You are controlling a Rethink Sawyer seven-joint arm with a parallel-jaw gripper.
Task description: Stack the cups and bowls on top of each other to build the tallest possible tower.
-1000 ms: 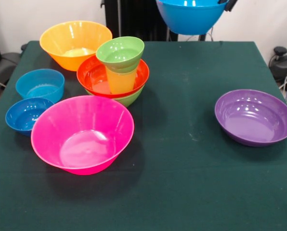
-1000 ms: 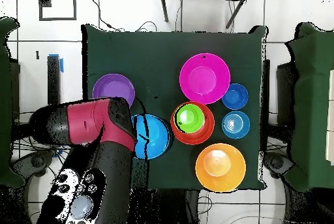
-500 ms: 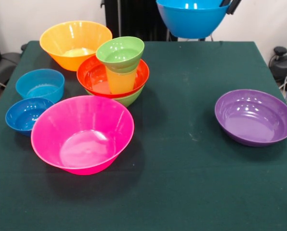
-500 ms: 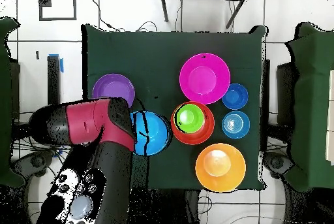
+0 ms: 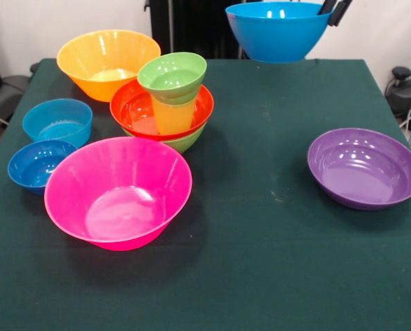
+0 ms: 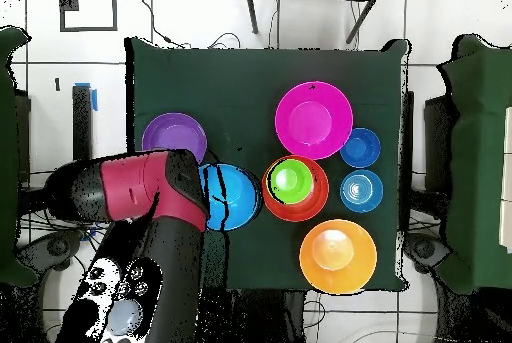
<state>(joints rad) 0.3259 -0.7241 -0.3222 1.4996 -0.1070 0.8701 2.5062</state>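
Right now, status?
Gripper shut on blue bowl, held aloft. Tower standing, small green bowl on top. Nothing between them.

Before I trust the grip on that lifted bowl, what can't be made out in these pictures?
- Gripper: front view, cut off by the top edge; overhead, hidden under the arm. It is shut, though.
- Held blue bowl: its left rim overhead lies under the arm.
- Medium green bowl: mostly hidden by the red-orange bowl.

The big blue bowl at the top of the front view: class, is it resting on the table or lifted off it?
Lifted: the blue bowl hangs clear above the table.
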